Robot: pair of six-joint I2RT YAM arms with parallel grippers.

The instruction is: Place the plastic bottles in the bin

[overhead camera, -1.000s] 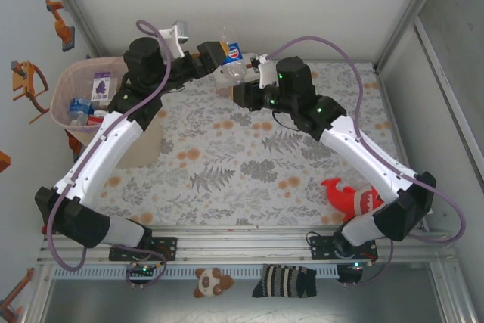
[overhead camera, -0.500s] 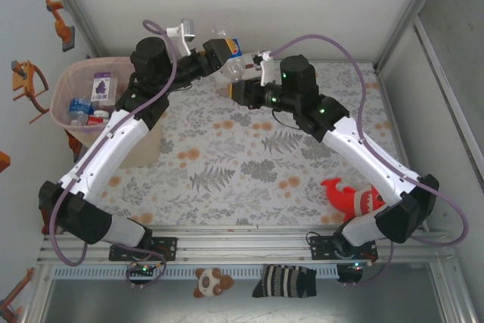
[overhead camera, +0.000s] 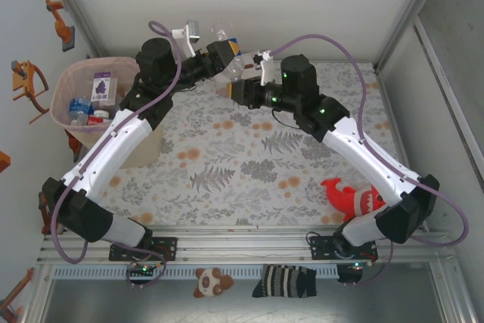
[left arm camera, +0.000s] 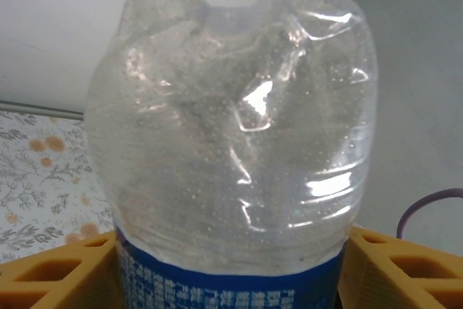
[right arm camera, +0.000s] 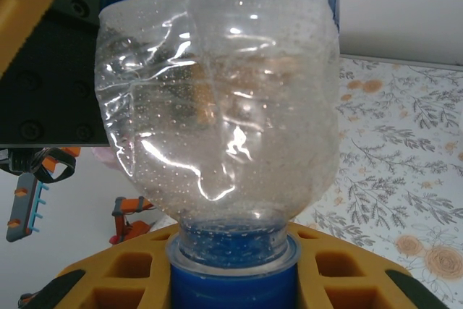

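Two arms meet on one bottle at the 12 o'clock edge of the floral-patterned table.
In the top view both arms reach to the far edge, forearms angled inward and wrists turned toward each other. The right gripper pinches the blue cap of a crumpled clear plastic bottle with a blue label. The left gripper sets its yellow fingers against the label's two sides, but I cannot tell if it is clamped. The latticed pinkish plastic bin stands at 10 o'clock, holding other bottles.

Glossy crinkled clear plastic bottle, matt tablecloth
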